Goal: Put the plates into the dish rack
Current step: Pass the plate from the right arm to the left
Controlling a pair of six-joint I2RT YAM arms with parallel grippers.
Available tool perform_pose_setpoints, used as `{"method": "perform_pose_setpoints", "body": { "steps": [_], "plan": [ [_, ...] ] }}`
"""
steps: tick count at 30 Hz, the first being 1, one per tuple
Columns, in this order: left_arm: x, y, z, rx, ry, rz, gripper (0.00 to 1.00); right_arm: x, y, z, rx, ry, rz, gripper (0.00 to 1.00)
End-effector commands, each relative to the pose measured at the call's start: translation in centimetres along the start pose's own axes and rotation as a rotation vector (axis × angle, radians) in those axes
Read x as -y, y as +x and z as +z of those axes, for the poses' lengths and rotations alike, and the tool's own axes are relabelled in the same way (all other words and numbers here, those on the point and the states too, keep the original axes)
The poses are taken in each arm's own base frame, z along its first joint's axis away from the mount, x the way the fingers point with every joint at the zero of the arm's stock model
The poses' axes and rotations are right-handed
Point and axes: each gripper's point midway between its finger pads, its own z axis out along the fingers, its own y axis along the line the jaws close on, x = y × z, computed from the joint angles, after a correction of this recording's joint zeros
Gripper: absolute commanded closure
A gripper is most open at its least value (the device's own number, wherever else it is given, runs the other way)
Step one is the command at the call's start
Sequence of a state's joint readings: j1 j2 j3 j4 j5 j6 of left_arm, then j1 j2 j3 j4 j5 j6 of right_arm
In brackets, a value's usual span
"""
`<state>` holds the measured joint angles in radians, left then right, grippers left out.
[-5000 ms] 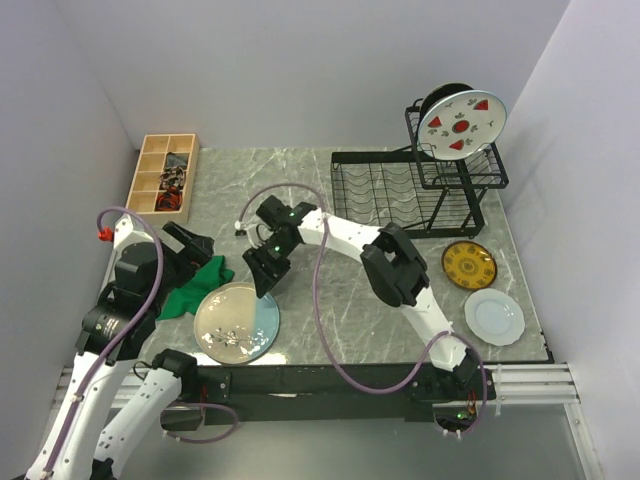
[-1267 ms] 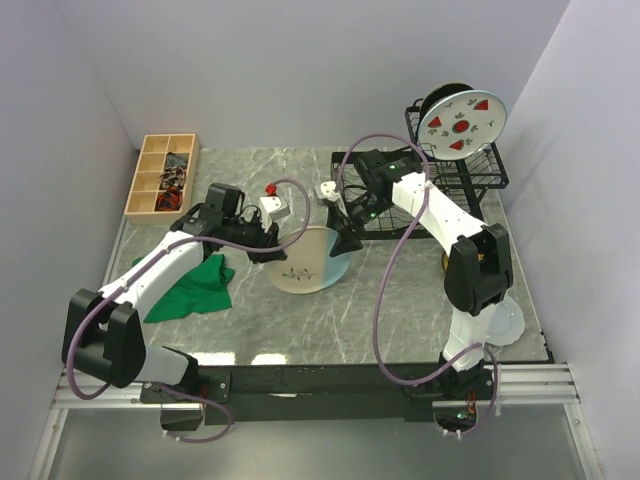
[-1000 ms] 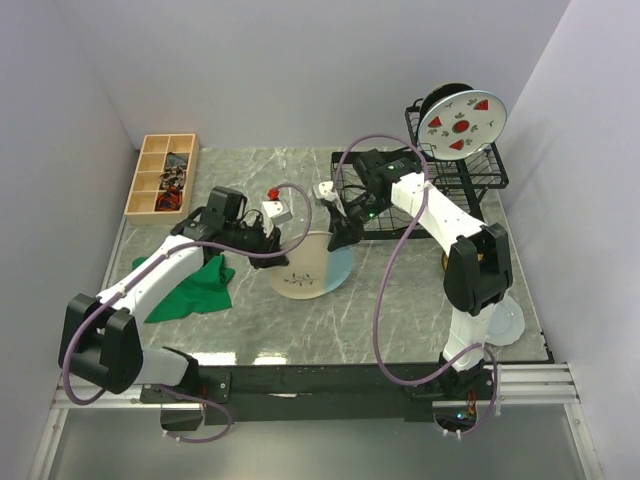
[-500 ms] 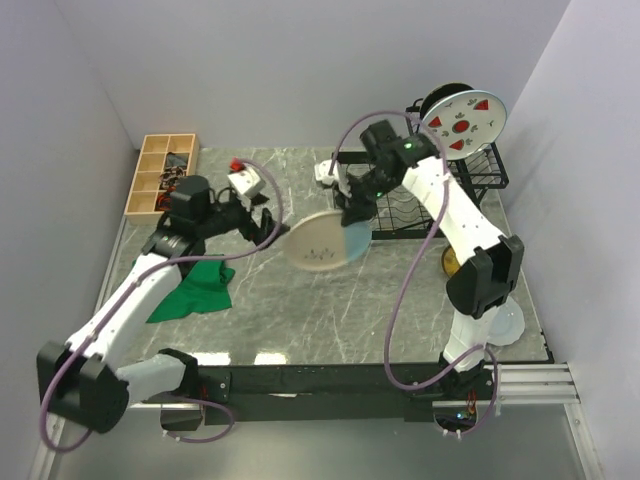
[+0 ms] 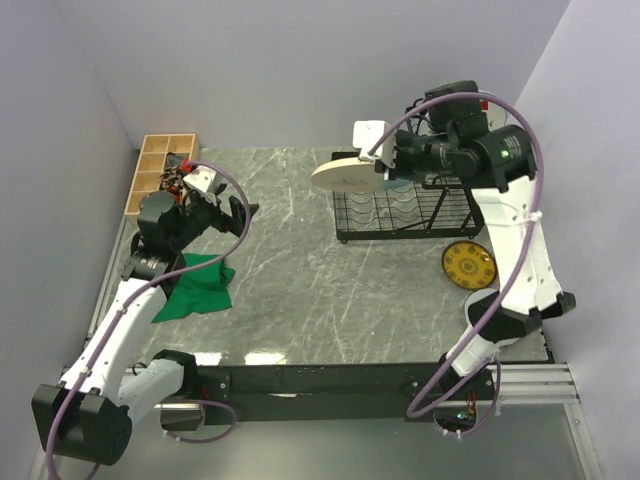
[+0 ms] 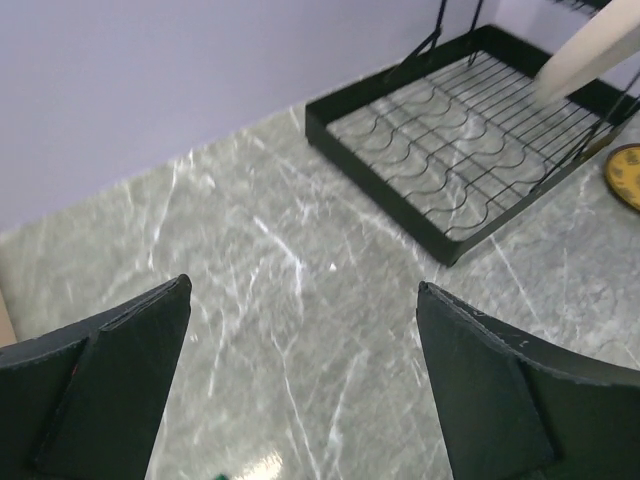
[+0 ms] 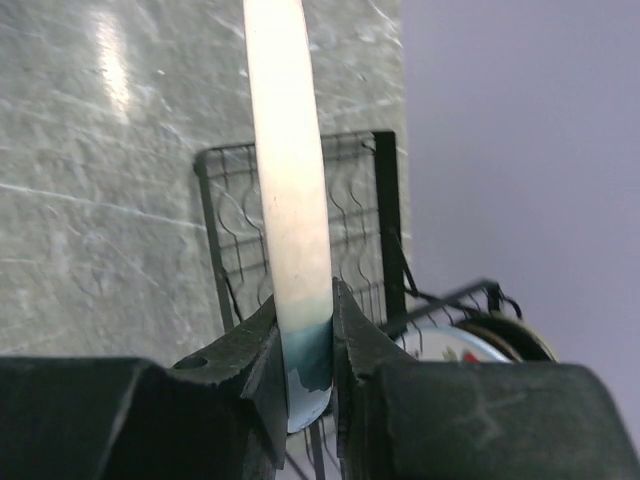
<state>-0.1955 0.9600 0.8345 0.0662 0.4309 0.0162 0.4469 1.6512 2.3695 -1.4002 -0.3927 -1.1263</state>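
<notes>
The right gripper [image 7: 305,345] is clamped on the blue edge of a cream plate [image 5: 345,175], holding it in the air over the left end of the dish rack [image 5: 400,205] (lower tray bare). The left gripper [image 6: 300,385] gapes wide and empty beside the green cloth [image 5: 195,285].

The left arm [image 5: 120,310] rises from its base at the near left edge, leans toward the far left side and bends at the wrist, so that the left gripper [image 5: 228,210] points rightward. Its jaws stand wide apart with nothing between them (the wrist view shows both dark fingers [image 6: 110,370] at the picture's lower corners). The right arm [image 5: 520,240] stretches up tall from its near right base, folds at a high elbow and reaches leftward. The right gripper [image 7: 303,325] is clamped on the rim of a cream-and-blue plate [image 7: 288,150], seen edge-on between the jaws.
</notes>
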Motion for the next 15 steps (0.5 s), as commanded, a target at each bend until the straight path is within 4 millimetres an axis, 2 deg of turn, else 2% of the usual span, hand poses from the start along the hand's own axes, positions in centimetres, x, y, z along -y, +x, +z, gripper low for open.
{"method": "perform_pose_setpoints", "body": {
  "steps": [1,3,6,7,10,15],
  "plan": [
    [-0.9,-0.4,0.4,0.050,-0.035,-0.031,0.01,4.4,-1.3,-5.5,-0.022,0.280,-0.053,1.00],
    [-1.1,0.1,0.6,0.040,-0.036,-0.033,0.01,6.0,-0.7,-7.2,-0.060,0.372,-0.050,1.00],
    [-1.3,0.5,1.0,0.029,-0.032,-0.030,0.01,7.3,0.3,-9.4,-0.102,0.460,-0.036,1.00],
    [-1.3,0.6,1.0,0.029,-0.030,-0.030,0.01,7.9,1.3,-10.5,-0.134,0.494,-0.020,1.00],
    [-1.4,0.8,1.4,0.033,-0.022,-0.037,0.01,8.5,3.0,-12.7,-0.193,0.559,-0.010,1.00],
    [-1.2,1.0,2.2,0.039,0.007,-0.062,0.00,9.7,4.6,-15.3,-0.251,0.641,-0.018,1.00]
  ]
}}
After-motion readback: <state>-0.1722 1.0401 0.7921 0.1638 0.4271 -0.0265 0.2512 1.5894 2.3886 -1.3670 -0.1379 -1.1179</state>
